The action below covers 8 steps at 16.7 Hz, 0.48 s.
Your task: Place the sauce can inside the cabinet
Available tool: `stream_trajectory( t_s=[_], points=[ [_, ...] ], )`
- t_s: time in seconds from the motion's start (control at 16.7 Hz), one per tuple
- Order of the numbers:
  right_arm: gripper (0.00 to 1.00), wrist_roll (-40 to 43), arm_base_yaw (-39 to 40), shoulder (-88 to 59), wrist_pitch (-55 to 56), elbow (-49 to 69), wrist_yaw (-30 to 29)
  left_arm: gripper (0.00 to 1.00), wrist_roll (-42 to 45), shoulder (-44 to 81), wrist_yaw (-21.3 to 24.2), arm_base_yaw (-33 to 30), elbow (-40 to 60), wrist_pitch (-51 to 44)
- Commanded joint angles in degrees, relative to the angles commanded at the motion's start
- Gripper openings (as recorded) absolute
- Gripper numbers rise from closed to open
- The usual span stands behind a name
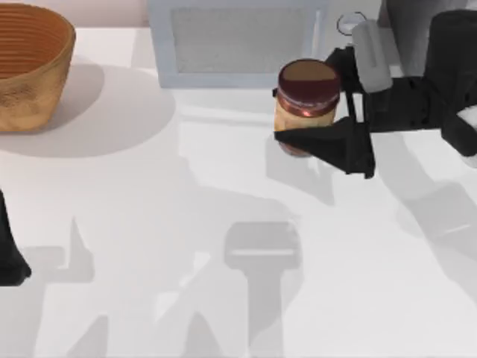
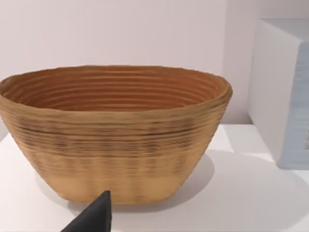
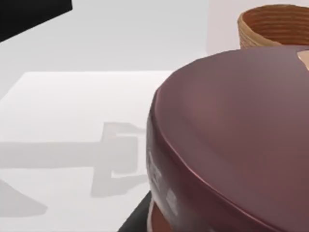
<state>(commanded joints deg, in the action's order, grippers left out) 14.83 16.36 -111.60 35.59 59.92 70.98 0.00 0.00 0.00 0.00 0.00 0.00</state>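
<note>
Right gripper (image 1: 309, 112) at upper right of centre in the top view, arm reaching in from the right edge. Its dark fingers (image 1: 328, 145) are clamped on the sauce can (image 1: 306, 101) — one finger on the can's far side, one on the near side, label between them. The can stands upright, maroon top facing the camera, yellow-orange label showing below the rim. Its shadow falls on the white bench (image 1: 223, 194) just beneath and to the right, apart from the can itself, so it looks lifted, though contact with the bench cannot be told for certain.

The can sits just in front of the right end of the cabinet (image 1: 238, 41), which runs along the top edge of the frame — pale grey framed panel, speckled inset. Can is outside it, near its lower right corner.

Right wrist view: the maroon top of the can (image 3: 241, 135) very close, a basket rim (image 3: 275, 24) at upper right behind it.

Woven basket (image 1: 30, 67) at the upper left of the top view, well apart from the can. Left wrist view looks straight at this basket (image 2: 116, 130); a dark fingertip (image 2: 94, 215) at the bottom edge — whether the left fingers are apart or together, cannot tell. Left arm (image 1: 9, 253) parked at the left edge.
</note>
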Motion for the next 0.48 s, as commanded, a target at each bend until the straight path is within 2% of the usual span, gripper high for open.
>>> stream_trajectory(
  t_s=[0.24,0.48],
  points=[
    [0.00,-1.76,-0.22,3.81,-3.23,-4.37,-3.25,1.00,0.00,0.00,0.00,0.00,0.00,0.00],
    [0.00,-4.65,-0.09,14.46,-8.62,-12.50,-9.08,1.00,0.00,0.00,0.00,0.00,0.00,0.00]
  ],
)
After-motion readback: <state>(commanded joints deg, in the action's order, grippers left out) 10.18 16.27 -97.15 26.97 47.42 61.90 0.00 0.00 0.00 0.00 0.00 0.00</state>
